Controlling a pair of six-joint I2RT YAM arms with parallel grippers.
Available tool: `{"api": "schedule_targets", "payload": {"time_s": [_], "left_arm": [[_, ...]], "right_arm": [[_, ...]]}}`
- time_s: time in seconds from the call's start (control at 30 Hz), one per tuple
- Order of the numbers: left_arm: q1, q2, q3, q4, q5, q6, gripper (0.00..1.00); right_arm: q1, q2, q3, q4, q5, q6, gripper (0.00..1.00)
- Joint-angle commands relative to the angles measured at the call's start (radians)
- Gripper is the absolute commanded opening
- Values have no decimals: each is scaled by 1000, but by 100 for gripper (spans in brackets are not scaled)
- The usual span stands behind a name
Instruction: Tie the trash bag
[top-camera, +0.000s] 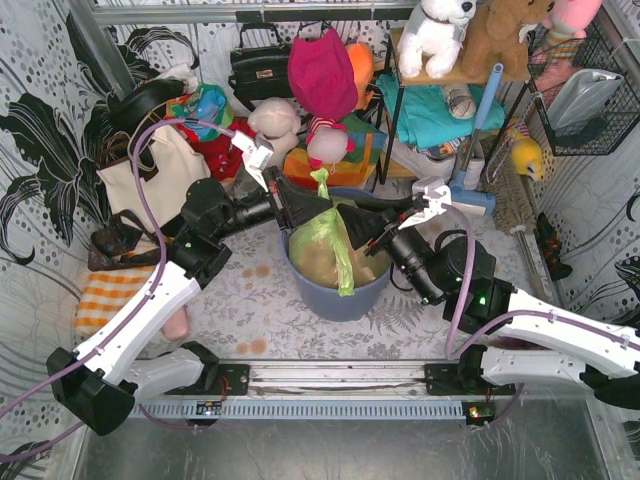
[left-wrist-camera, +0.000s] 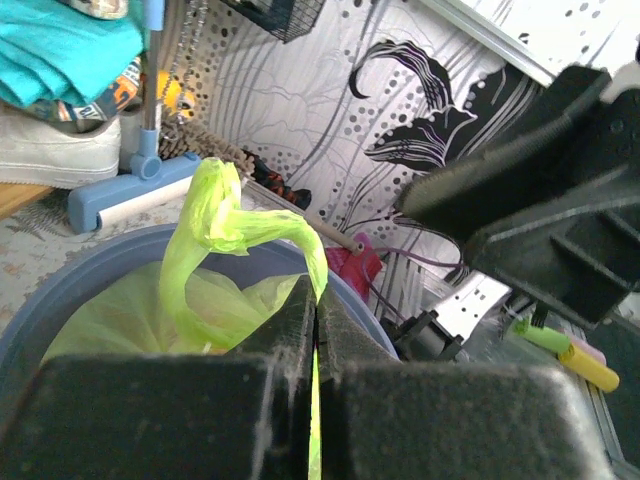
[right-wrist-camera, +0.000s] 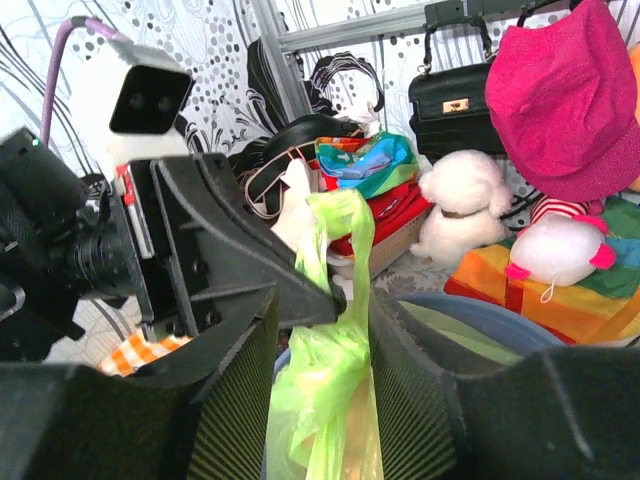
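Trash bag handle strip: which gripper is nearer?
Left. The left gripper is shut on the handle strip; the right gripper stands open just short of the trash bag.

Cluttered rig booth; patterned wall sheets (top-camera: 40, 140), plush toys (top-camera: 437, 35), handbags (top-camera: 260, 68)

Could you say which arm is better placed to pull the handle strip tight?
Probably left: the left gripper is shut on a trash bag strip; the right gripper is open, gripping nothing.

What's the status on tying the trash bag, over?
Left gripper shut on a handle strip of the trash bag. Right gripper open, bag hanging in front of its fingertips. Bag sits in the bin, knot unclear. Nothing blocking.
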Motion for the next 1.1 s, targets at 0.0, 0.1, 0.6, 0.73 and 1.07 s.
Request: {"api": "schedule_targets", "payload": {"time_s": [0.0,0.1,0.6,0.73,1.07], "left_arm": [[6,-15,-24,131,114,31,4],[7,-19,-36,141,141,43,4],[6,-20,-39,108,153,74,4],[7,-18,-38,110,156,73,5],[5,-20,-40,110,156,72,5]], "right_arm": [[2,21,100,-93,65,44,42],[-4,32,138,-156,45,72,45],[-116,277,521,-624,-159,412,50],[-171,287,523,-645,-220,462,46],[-241,311,496,-551,-420,534,40]]}}
